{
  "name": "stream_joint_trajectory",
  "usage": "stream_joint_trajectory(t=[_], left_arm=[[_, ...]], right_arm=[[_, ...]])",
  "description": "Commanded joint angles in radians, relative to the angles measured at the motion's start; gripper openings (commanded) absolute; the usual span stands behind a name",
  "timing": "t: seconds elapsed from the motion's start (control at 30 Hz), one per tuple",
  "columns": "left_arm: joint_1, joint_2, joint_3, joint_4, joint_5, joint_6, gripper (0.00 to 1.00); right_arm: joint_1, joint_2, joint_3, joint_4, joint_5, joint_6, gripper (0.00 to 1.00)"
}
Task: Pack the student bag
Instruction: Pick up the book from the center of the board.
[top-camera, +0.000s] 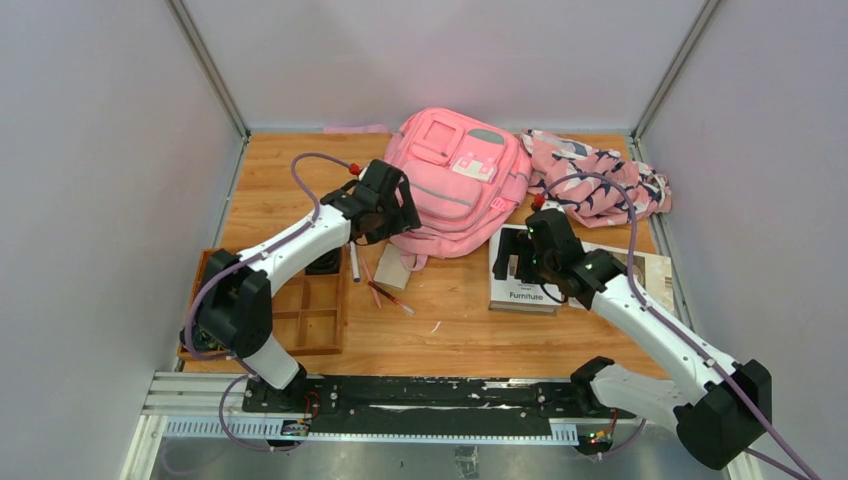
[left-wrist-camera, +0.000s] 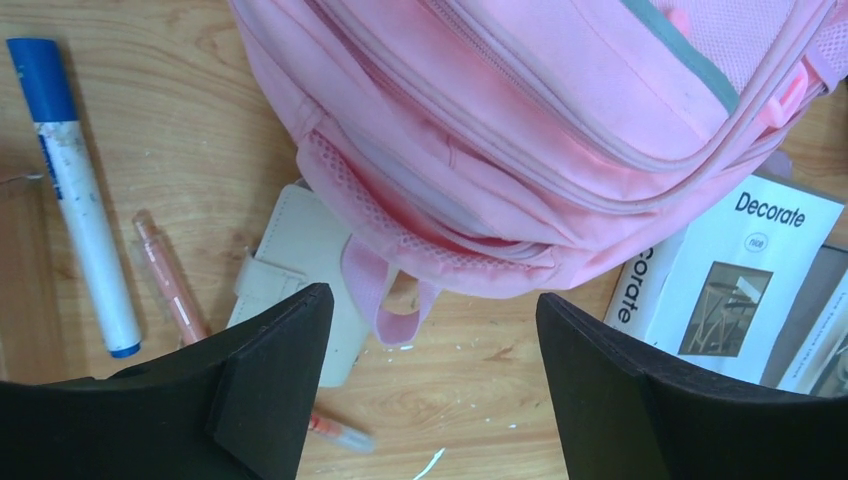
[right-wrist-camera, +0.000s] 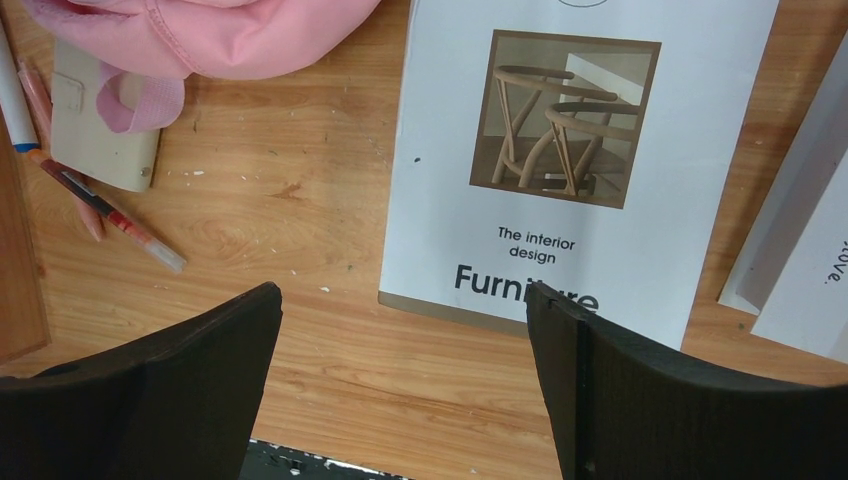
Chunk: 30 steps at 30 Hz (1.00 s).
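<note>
Jaws wide apart and empty, my left gripper hangs over the near edge of the pink student bag, which lies flat on the wooden table at upper centre of the overhead frame. In the left wrist view, a pink loop of the bag and a beige wallet show between my fingers. A blue-capped marker and a pink pen lie at left. My right gripper, equally spread and holding nothing, hovers over a white book titled "Furniture", just right of the bag. A patterned pink cloth sits at upper right of the overhead frame, and a wooden tray at lower left.
</note>
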Motion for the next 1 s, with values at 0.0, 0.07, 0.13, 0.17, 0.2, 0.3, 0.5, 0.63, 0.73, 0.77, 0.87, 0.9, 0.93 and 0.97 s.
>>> stream_joint_trajectory(t=[0.0,0.07,0.13,0.17,0.2,0.3,0.5,0.63,0.73,0.77,0.87,0.9,0.93,0.97], left_arm=[[0.020,0.071,0.058,0.063,0.042,-0.059,0.82],[0.023,0.114,0.097,0.039,0.046,-0.067,0.81],[0.022,0.142,0.131,0.012,0.038,-0.067,0.80],[0.022,0.150,0.138,0.007,0.028,-0.067,0.79],[0.023,0.155,0.142,0.007,0.020,-0.067,0.79],[0.031,0.160,0.136,0.011,0.017,-0.067,0.77],[0.044,0.165,0.126,0.018,0.040,-0.069,0.71],[0.043,0.116,0.088,0.051,0.050,-0.053,0.71],[0.044,0.088,0.074,0.060,0.022,-0.023,0.72],[0.044,0.091,0.076,0.055,0.020,-0.014,0.72],[0.046,0.112,0.083,0.049,0.040,-0.011,0.72],[0.047,0.121,0.083,0.052,0.049,-0.016,0.73],[0.047,0.128,0.084,0.057,0.055,-0.023,0.72],[0.046,0.136,0.082,0.061,0.060,-0.030,0.71]], right_arm=[[0.014,-0.044,-0.031,-0.018,0.007,0.016,0.96],[0.014,-0.048,-0.032,-0.018,0.003,0.018,0.96],[0.013,-0.048,-0.028,-0.024,-0.001,0.019,0.96],[0.015,-0.049,-0.028,-0.028,-0.001,0.017,0.96],[0.015,-0.052,-0.029,-0.031,0.002,0.017,0.96],[0.015,-0.061,-0.035,-0.040,0.010,0.016,0.96],[0.015,-0.074,-0.046,-0.044,0.013,0.019,0.96],[0.015,-0.081,-0.050,-0.079,0.082,0.008,0.96],[0.015,-0.091,-0.069,-0.090,0.140,0.000,0.96],[0.014,-0.097,-0.073,-0.092,0.151,-0.001,0.97],[0.013,-0.112,-0.083,-0.093,0.159,0.002,0.97],[0.013,-0.114,-0.082,-0.092,0.155,0.004,0.97],[0.014,-0.114,-0.081,-0.092,0.152,0.003,0.97],[0.014,-0.113,-0.081,-0.091,0.145,0.004,0.97]])
